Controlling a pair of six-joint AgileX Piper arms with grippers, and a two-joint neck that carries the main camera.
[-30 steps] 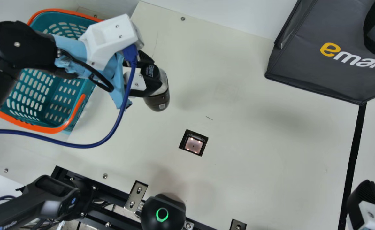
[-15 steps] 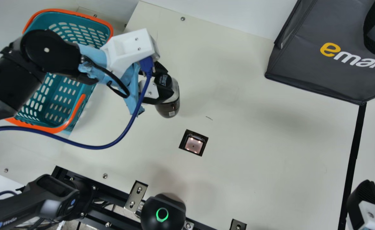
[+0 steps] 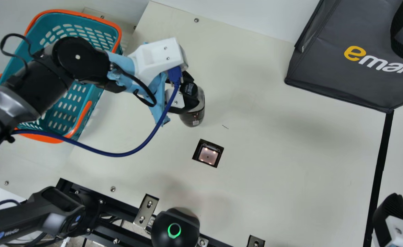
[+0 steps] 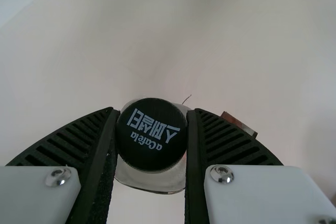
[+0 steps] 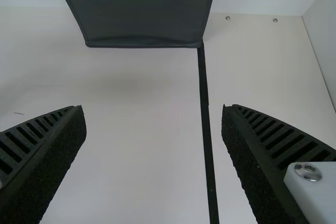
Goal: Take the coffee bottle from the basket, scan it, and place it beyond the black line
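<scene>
In the main view my left gripper [image 3: 190, 92] is shut on the coffee bottle [image 3: 195, 115], a dark bottle with a black cap, held just above and left of the scanner window [image 3: 208, 155]. The left wrist view has the bottle's cap [image 4: 151, 135] between both fingers of the left gripper [image 4: 151, 132]. The basket [image 3: 79, 120], teal with an orange rim, is partly behind the left arm. At the main view's lower right is my right gripper [image 3: 392, 212]; the right wrist view shows that gripper [image 5: 154, 129] wide open over the black line [image 5: 205, 119].
A dark grey bag [image 3: 338, 68] stands at the upper right, beside the far end of the black line [image 3: 380, 164]. A blue cable [image 3: 119, 154] loops below the left arm. A black device with a green ring [image 3: 174, 230] sits at the near edge.
My left arm has moved right and slightly down in the main view, carrying the bottle away from the basket and nearer the scanner window. The right gripper has stayed still.
</scene>
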